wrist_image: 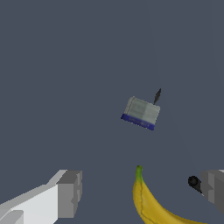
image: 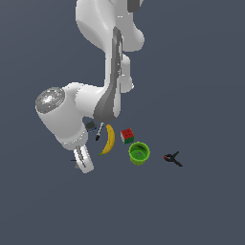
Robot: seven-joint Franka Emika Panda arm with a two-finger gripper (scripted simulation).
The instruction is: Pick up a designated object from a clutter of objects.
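The arm (image: 72,119) fills the exterior view's upper left in the approach step, its gripper (wrist_image: 140,194) spread wide and empty over the banana (wrist_image: 157,205) tip, so next it must centre above the designated object (wrist_image: 141,113), mid-frame in the wrist view, and descend.

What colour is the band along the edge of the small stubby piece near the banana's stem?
Dark blue, on a pale grey piece; the wrist view shows it best.
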